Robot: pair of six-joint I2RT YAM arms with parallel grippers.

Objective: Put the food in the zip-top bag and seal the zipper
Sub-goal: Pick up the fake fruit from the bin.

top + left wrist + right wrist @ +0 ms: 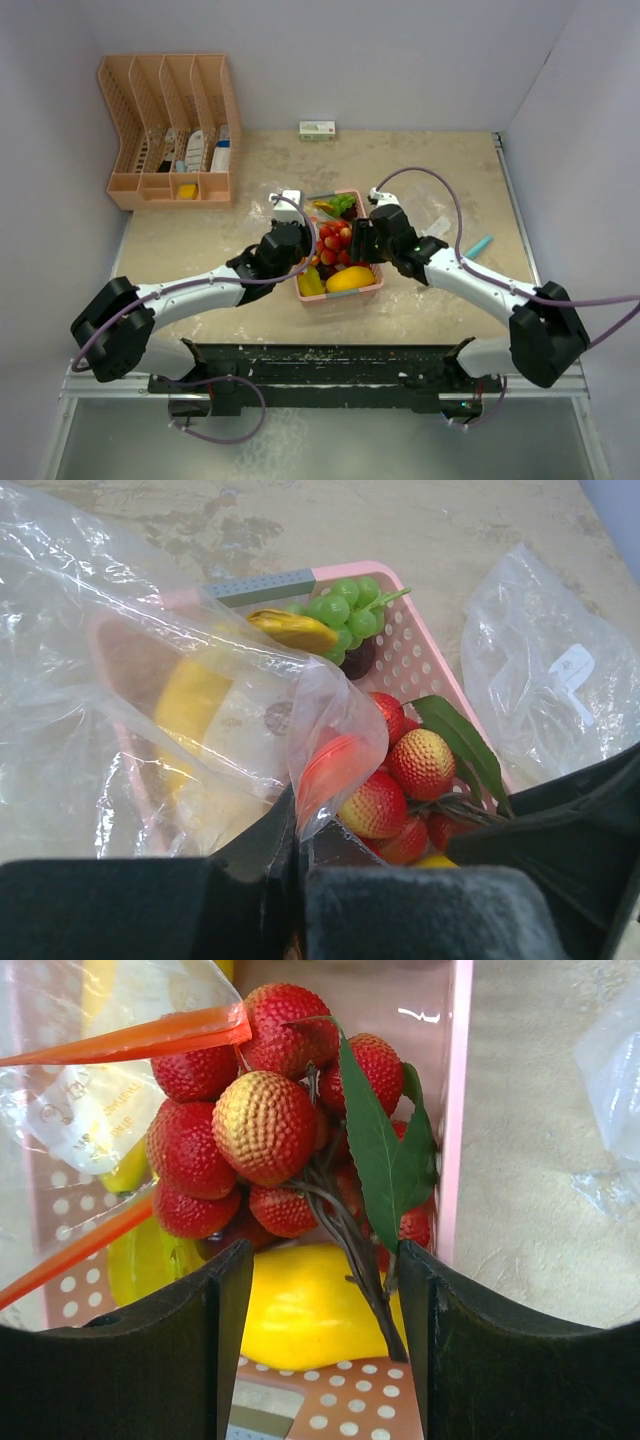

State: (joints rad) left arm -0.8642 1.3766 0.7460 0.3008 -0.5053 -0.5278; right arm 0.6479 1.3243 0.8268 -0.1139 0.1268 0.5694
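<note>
A pink basket [372, 286] holds the food: a cluster of red lychees [265, 1125] on a dark stem with a green leaf, a yellow mango [300, 1310], green grapes [345, 605] and yellow bananas [295, 630]. My left gripper [297, 852] is shut on the edge of the clear zip-top bag [150, 680], by its red zipper strip [150, 1035]; the bag drapes over the basket's left side. My right gripper [325, 1300] is open above the basket, its jaws either side of the lychee stem, which lies close to the right finger.
A second crumpled clear bag [550, 680] lies on the table right of the basket. A teal pen [478, 245] lies farther right. An orange file organizer [170, 130] stands at the back left, a small white-green box [317, 129] at the back wall.
</note>
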